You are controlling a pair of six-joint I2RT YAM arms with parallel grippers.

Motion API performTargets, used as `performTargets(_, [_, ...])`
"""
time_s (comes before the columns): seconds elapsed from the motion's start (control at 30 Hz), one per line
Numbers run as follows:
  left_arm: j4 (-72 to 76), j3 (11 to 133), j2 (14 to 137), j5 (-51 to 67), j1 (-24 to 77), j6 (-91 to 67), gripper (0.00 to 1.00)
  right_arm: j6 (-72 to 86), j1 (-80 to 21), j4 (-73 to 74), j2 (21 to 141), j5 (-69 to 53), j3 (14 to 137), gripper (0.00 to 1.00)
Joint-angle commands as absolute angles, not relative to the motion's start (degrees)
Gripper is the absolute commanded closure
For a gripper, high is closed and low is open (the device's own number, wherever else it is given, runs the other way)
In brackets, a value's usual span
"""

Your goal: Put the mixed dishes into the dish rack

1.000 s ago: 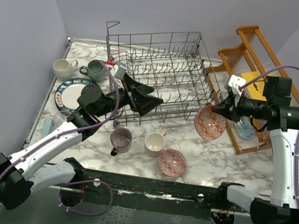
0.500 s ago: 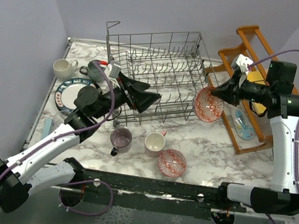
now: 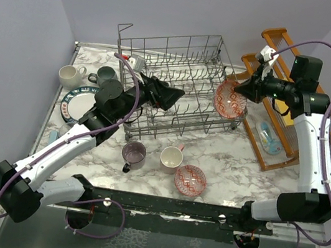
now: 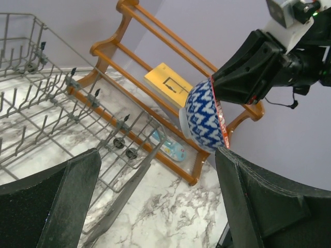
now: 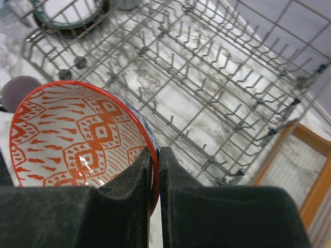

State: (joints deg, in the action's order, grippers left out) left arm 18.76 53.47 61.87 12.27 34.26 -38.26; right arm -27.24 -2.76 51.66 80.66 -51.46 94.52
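My right gripper (image 3: 245, 91) is shut on the rim of a red-and-white patterned bowl (image 3: 228, 100) and holds it tilted in the air at the right end of the grey wire dish rack (image 3: 180, 70). The right wrist view shows the fingers pinching the bowl's rim (image 5: 153, 166) above the rack's tines (image 5: 207, 77). My left gripper (image 3: 170, 95) is open and empty over the rack's middle; its view shows the bowl's blue-and-white outside (image 4: 204, 121). On the table are the second bowl (image 3: 190, 179), purple mug (image 3: 133, 153), cream mug (image 3: 171, 158), white mug (image 3: 69, 75), grey-green mug (image 3: 105, 75) and plate (image 3: 77, 104).
The orange-brown wooden slatted rack (image 3: 287, 74) stands right of the dish rack, with a yellow item and a small blue-patterned object in it. Walls close off the back and both sides. The purple mug, cream mug and second bowl sit in a row in front of the dish rack.
My right arm has lifted the bowl from beside the wooden rack and carried it back and left to the dish rack's right end. My left gripper has moved farther over the rack.
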Motion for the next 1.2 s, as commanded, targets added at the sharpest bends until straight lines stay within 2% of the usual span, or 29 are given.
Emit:
performTargets(0.0, [15.11,54.94,61.67,7.67,34.65,-34.18,0.05,-20.9,-4.59,42.27,82.1,-41.01,97.79,0.99])
performTargets(0.13, [11.17,55.45,59.96,4.25,34.64,-29.77,0.05,-18.9,-6.67,38.01,84.63,-30.6,98.91,0.99])
performTargets(0.3, [2.71,56.99,56.95,-3.77,34.67,-22.66,0.05,-18.17,-14.74,32.6,88.28,-8.53,99.67,0.99])
performTargets(0.53, [-3.06,53.25,50.38,-14.96,34.63,-16.71,0.05,-21.65,-24.16,19.53,93.72,20.09,96.64,0.99])
performTargets(0.87, [-3.31,47.55,42.69,-20.98,34.63,-12.24,0.05,-34.47,-26.76,3.02,101.22,35.59,93.16,0.99])
performTargets(1.17, [-2.79,44.01,40.22,-23.81,34.63,-8.42,0.04,-38.94,-26.8,1.85,100.44,37.79,90.94,0.99])
